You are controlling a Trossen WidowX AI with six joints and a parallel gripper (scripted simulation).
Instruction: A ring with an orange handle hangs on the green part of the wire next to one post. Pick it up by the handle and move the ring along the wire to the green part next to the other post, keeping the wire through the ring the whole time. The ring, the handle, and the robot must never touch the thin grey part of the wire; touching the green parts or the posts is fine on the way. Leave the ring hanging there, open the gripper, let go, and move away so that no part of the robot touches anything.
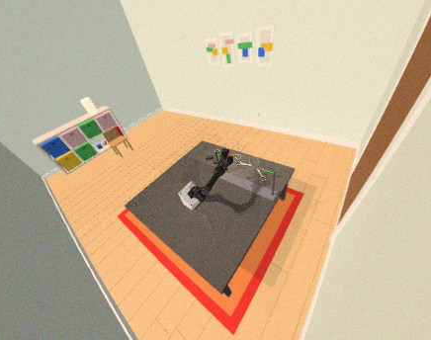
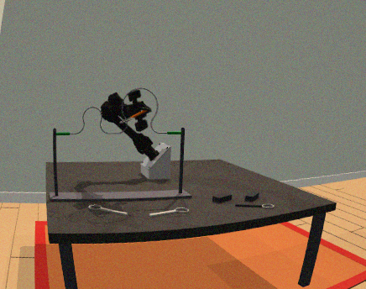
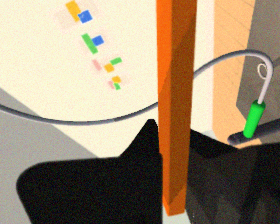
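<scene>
My gripper [image 1: 227,157] [image 2: 138,112] [image 3: 171,127] is nearly closed, clamped on the orange handle [image 1: 231,155] [image 2: 138,113] [image 3: 175,100], so yeah, I've got hold of it. It's all up above the base of the wire stand [image 1: 246,185] [image 2: 121,195], somewhere between its two posts. In the exterior view the handle slants across the inside of the stand's tall wire loop. The ring itself is too small and cluttered for me to make out properly, and I can't tell whether anything is touching the grey wire [image 2: 157,110] [image 3: 81,122]. Wrist cam has the wire passing behind the handle, with one green part [image 3: 253,119] off to the side.

Further out, the black arm [image 1: 218,175] [image 2: 133,134] reaches up toward the stand from its pale base [image 1: 186,199] [image 2: 159,170], which sits on the dark table [image 1: 197,247] [image 2: 201,181] on one side of the stand. On the opposite side of the stand lie two light ring-ended tools [image 2: 117,211]. Past the stand's end there are two black blocks [image 2: 222,198] and a dark ring-ended tool [image 2: 253,206]. Below the stand and table there's an orange rug [image 1: 258,247] [image 2: 138,260] with a red border.
</scene>
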